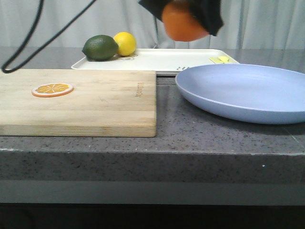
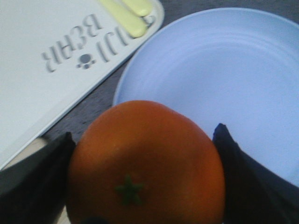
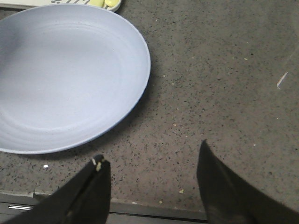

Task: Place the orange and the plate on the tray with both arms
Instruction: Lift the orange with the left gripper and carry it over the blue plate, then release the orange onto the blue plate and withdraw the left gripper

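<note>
Left gripper (image 2: 140, 186) is clamped on the orange (image 1: 183, 24), carrying it in the air at the tray's (image 1: 157, 59) front edge, roughly 12 o'clock from the plate's (image 1: 248, 90) left rim. In the left wrist view the orange (image 2: 145, 163) sits between both fingers, stem facing the camera, half over the plate (image 2: 219, 79), half over the counter and the wooden board's corner (image 2: 51, 93).

Right gripper (image 3: 152, 186) is spread, holding nothing, hovering over bare counter (image 3: 224, 84) at about 4 o'clock from the plate (image 3: 65, 74).

Risks as I see them:
- Round fruit, two contact points. A quick move could roll it out, and it drops on the plate or the counter.
- Lime (image 1: 100, 47) and lemon (image 1: 125, 43) sit on the tray's far-left end. Release too close and the orange knocks into them.
- Plate is shallow with a low rim. The right gripper may slide off or shove it into the tray.
</note>
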